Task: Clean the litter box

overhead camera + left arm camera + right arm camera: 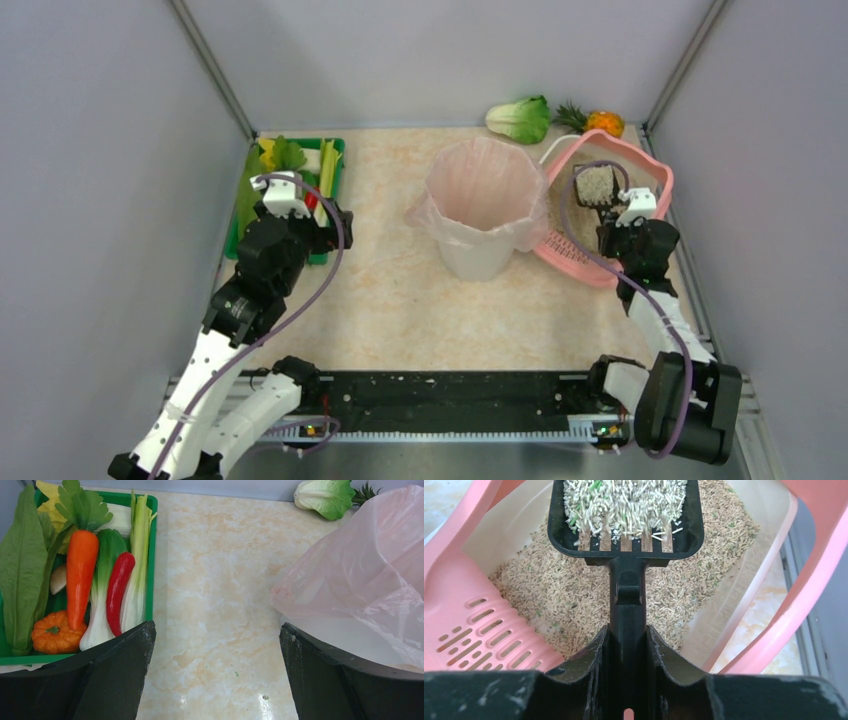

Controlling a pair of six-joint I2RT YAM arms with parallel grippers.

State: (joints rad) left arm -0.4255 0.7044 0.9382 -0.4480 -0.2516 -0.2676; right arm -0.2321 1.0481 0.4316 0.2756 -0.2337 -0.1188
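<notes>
The pink litter box point(655, 178) point(479, 610) sits at the back right, holding beige granules point(574, 600). My right gripper point(618, 213) point(626, 640) is shut on the handle of a black slotted scoop point(596, 186) point(624, 515). The scoop hangs over the box, loaded with pale pellets and a few green bits. A slotted pink strip point(484, 640) lines the box's near-left edge. My left gripper point(285, 196) point(217, 650) stands open over bare tabletop between the green tray and the bin, with nothing between its fingers.
A white bin with a pink liner point(485, 205) point(370, 575) stands mid-table, just left of the litter box. The green vegetable tray point(335, 150) point(152, 540) lies at back left. A toy cabbage point(520, 118) and a pineapple point(598, 121) lie by the back wall.
</notes>
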